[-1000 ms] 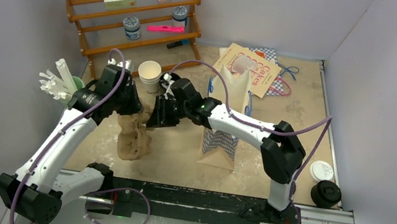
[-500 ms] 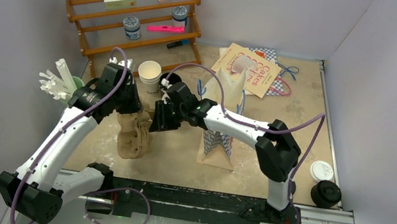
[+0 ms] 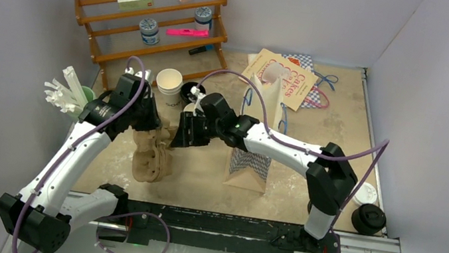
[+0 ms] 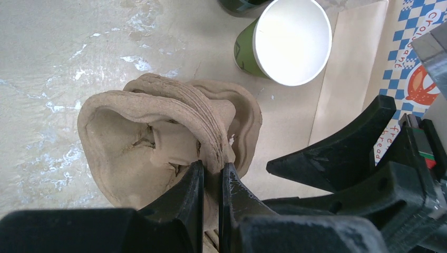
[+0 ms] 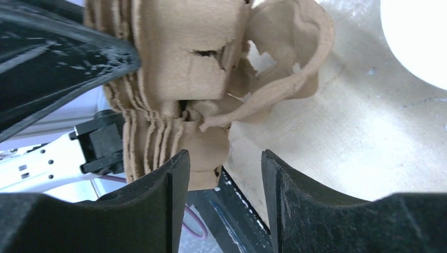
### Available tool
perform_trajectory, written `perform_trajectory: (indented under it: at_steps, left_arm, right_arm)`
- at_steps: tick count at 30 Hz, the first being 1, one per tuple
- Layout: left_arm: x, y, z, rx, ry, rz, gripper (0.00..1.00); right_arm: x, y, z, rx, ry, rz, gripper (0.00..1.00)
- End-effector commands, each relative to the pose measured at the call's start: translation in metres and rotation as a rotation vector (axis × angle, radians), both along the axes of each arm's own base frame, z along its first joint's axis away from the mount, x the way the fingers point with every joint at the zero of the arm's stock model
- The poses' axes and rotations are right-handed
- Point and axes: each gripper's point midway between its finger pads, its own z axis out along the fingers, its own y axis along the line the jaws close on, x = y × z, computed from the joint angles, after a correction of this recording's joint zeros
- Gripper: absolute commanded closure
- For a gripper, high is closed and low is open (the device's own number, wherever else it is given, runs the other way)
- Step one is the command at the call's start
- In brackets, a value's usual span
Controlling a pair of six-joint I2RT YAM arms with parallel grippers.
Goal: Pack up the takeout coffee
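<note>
Brown pulp carriers (image 3: pixel 152 154) pinched by the left gripper (image 4: pixel 212 169); black cup lids at the near right corner.
On the beige table (image 3: pixel 198 180), the crumpled stack stands toward the near left edge, its rim clamped tight in that gripper. The right gripper (image 5: pixel 221 158) gapes wide just beside the stack, holding nothing. The black lids sit well apart from both.

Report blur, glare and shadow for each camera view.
Top external: even, soft light, sharp throughout, only faint shadows on the table. Left wrist: the green cup has its white inside blown out; the pulp carriers are sharp. Right wrist: the right gripper is soft and dark, with a washed-out white patch at top right.
</note>
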Motion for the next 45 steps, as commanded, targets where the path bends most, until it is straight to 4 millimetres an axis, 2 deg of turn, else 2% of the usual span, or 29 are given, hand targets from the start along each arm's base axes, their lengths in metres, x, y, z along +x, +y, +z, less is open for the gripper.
perform_trajectory:
  at_steps: [1, 6, 20, 25, 32, 41, 45]
  left_arm:
    - [0.007, -0.002, 0.017, -0.023, -0.071, -0.006, 1.0]
    - [0.008, -0.003, 0.02, -0.027, -0.076, -0.003, 1.0]
    - [0.01, -0.004, 0.025, -0.042, -0.089, 0.008, 1.0]
    - [0.011, -0.004, 0.024, -0.041, -0.087, 0.008, 1.0]
    - [0.01, -0.004, 0.024, -0.039, -0.087, 0.006, 1.0]
    - [0.011, -0.004, 0.023, -0.038, -0.087, 0.004, 1.0]
    - [0.009, -0.009, 0.009, -0.058, -0.058, -0.011, 1.0]
  right_arm:
    - [-0.002, 0.012, 0.027, 0.121, -0.052, 0.056, 0.44]
    - [-0.007, 0.018, 0.023, 0.126, -0.023, 0.086, 0.44]
    - [-0.023, 0.028, 0.01, 0.106, 0.008, 0.16, 0.57]
    - [-0.018, 0.027, 0.019, 0.107, -0.026, 0.141, 0.57]
    - [-0.012, 0.024, 0.044, 0.151, -0.106, 0.112, 0.59]
    - [-0.019, 0.029, 0.036, 0.155, -0.058, 0.148, 0.62]
    - [-0.016, 0.023, 0.032, 0.113, -0.071, 0.128, 0.58]
